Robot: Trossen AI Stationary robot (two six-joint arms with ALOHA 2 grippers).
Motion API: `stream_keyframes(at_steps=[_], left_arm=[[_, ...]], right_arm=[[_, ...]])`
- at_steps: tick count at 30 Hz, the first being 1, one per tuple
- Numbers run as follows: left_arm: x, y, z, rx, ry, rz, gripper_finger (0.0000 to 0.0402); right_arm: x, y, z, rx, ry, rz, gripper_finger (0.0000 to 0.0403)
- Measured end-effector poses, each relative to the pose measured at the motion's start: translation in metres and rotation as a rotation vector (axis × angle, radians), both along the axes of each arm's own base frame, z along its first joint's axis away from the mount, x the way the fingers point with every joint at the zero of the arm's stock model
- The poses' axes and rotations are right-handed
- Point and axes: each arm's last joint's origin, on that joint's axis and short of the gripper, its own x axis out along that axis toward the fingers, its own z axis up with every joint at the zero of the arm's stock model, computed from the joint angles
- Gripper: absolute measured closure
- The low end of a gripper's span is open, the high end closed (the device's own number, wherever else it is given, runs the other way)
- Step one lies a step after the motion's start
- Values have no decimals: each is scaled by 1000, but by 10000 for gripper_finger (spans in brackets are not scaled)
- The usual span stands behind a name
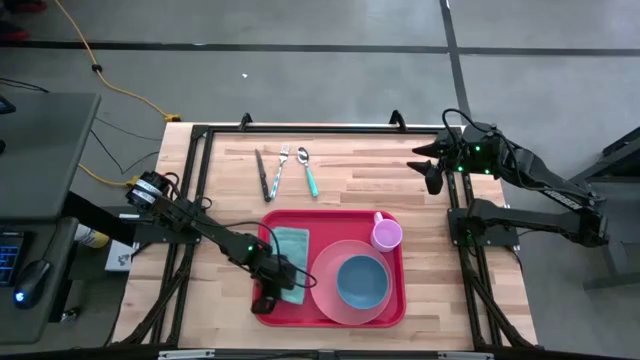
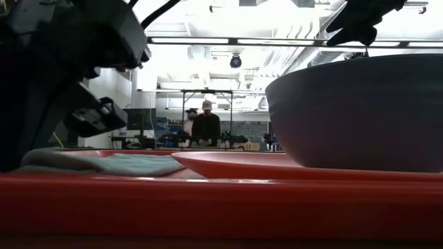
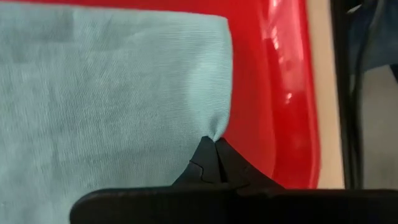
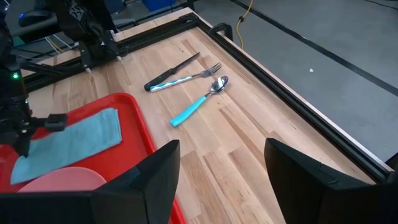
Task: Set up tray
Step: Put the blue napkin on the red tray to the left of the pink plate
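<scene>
Left pincer (image 3: 211,163) clamps a corner of the teal cloth (image 3: 106,99) inside the red tray (image 1: 385,312), which sits at the counter's (image 1: 430,190) near edge. Right pincer (image 4: 221,168) hovers apart above the far right corner.

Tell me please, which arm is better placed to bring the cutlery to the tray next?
Probably the right gripper: it is open and faces the spoon, while the left gripper is shut on the cloth.

Bright overhead strip lights (image 2: 277,41); low view backlit, foreground blurred.
</scene>
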Motion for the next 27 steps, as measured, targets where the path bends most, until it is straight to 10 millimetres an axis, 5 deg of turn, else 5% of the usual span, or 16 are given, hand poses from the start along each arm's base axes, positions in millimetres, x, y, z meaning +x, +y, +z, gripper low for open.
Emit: stream_keyframes(at_steps=[10, 27], left_arm=[[5, -2, 3, -28, -45, 29, 393], [7, -4, 5, -73, -50, 70, 275]], right_arm=[[0, 0, 0, -1, 0, 2, 190], [0, 0, 0, -12, 5, 9, 190]])
